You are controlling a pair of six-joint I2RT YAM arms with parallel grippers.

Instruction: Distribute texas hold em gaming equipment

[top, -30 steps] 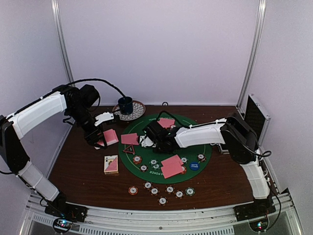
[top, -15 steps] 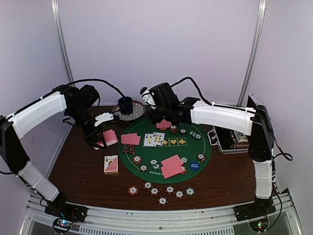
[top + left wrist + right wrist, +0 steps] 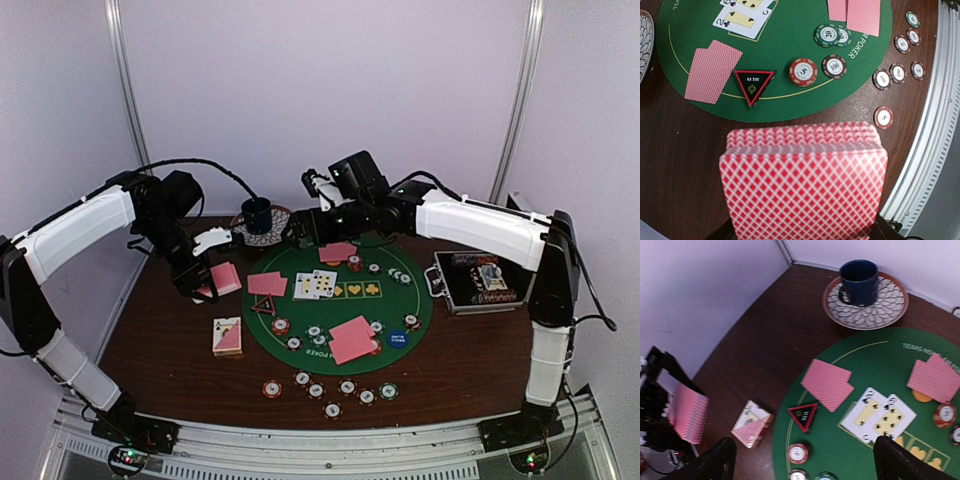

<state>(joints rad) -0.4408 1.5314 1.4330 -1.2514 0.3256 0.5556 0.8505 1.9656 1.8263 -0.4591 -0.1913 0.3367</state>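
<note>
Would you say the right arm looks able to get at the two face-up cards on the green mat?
Probably yes: the right claw hangs open over the green mat, and the face-up cards lie bare, with nothing on top or in between.

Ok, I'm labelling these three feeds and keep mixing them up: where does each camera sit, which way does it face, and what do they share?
Top external: high behind the bases, facing forward and down over the green mat; both arms show, left claw gripping the card deck, right claw open.
Left wrist: looks down past the deck at the triangle marker; claw edges barely show.
Right wrist: above the mat, looking down at the cup and face-up cards; its spread fingers show.
Shared: all three see that marker.
</note>
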